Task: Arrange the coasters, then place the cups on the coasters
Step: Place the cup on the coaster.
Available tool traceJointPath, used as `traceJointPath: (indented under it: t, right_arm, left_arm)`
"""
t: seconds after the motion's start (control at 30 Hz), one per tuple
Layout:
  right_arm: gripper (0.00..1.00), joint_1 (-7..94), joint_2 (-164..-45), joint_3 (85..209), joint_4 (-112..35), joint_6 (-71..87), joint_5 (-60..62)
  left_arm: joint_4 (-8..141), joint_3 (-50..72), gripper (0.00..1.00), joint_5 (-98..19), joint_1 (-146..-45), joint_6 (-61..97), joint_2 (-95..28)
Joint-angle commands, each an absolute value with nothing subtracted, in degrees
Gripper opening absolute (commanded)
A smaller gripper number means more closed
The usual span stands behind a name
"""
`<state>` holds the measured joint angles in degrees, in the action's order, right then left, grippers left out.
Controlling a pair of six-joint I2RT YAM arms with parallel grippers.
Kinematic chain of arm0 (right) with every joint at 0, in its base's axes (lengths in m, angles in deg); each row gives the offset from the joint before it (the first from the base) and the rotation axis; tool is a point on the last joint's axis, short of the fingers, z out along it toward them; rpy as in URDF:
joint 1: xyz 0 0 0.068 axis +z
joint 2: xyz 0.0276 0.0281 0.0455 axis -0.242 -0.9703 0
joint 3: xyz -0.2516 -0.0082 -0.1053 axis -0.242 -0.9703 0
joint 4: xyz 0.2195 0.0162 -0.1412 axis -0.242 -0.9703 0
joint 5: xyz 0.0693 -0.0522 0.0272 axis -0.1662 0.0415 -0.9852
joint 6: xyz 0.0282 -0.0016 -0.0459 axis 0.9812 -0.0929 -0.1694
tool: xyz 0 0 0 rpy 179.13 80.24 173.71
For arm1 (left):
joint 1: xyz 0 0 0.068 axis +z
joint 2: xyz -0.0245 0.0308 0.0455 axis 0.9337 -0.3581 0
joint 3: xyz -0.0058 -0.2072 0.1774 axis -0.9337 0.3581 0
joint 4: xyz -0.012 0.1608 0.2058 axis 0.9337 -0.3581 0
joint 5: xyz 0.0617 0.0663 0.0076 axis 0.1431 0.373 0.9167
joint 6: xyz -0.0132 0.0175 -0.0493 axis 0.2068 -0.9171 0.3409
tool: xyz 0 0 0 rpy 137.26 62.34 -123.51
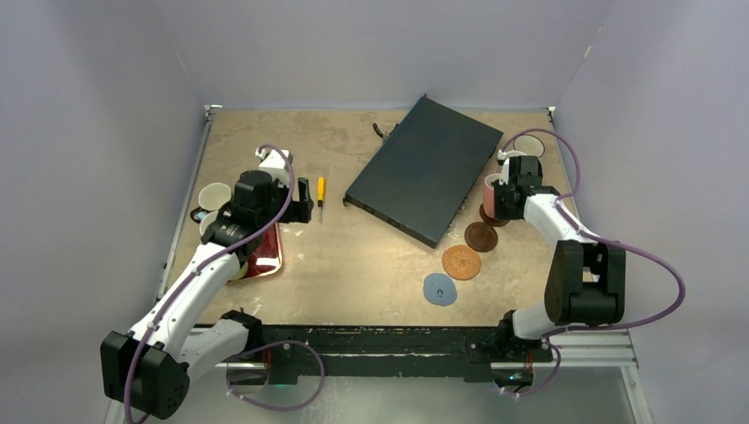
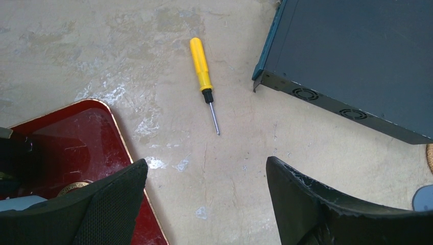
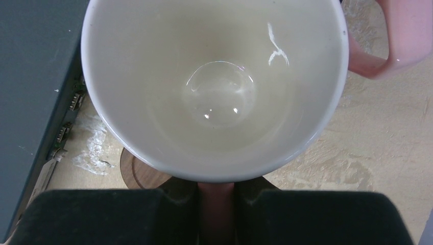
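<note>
Pink cup (image 3: 214,87): glossy cream inside (handle between the fingers).

The pink ceramic mug (image 3: 214,87) in the right hand (image 3: 217,191) is glossy cream glaze inside; the brown round coaster (image 3: 145,176) beneath looks wood-grained. Ahead of the left hand (image 2: 207,168), the yellow-handled screwdriver (image 2: 202,76) is smooth plastic with a bare metal shaft, lying on the matt, scuffed tan counter (image 2: 153,51).

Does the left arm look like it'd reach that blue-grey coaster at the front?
Probably yes. The left gripper is open and empty, and only bare table lies between it and the blue-grey coaster; the dark box sits farther back.
</note>
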<state>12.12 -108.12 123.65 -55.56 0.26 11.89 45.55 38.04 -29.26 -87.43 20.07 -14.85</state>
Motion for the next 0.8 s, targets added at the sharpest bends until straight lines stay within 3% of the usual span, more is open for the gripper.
traceJointPath:
  t: [0.0, 0.27, 0.77]
  right_arm:
    - [0.16, 12.0, -108.5, 125.9, -56.1, 0.6, 11.5]
    - [0.37, 12.0, -107.1, 126.0, -57.3, 0.8, 11.6]
    - [0.58, 12.0, -104.1, 128.2, -63.2, 0.8, 15.1]
  left_arm:
    - [47.0, 38.5, 0.82, -30.1, -87.3, 18.8, -14.3]
    - [46.9, 38.6, 0.82, -30.5, -87.3, 19.0, -13.8]
    - [46.9, 38.8, 0.82, -31.2, -87.3, 19.1, -12.6]
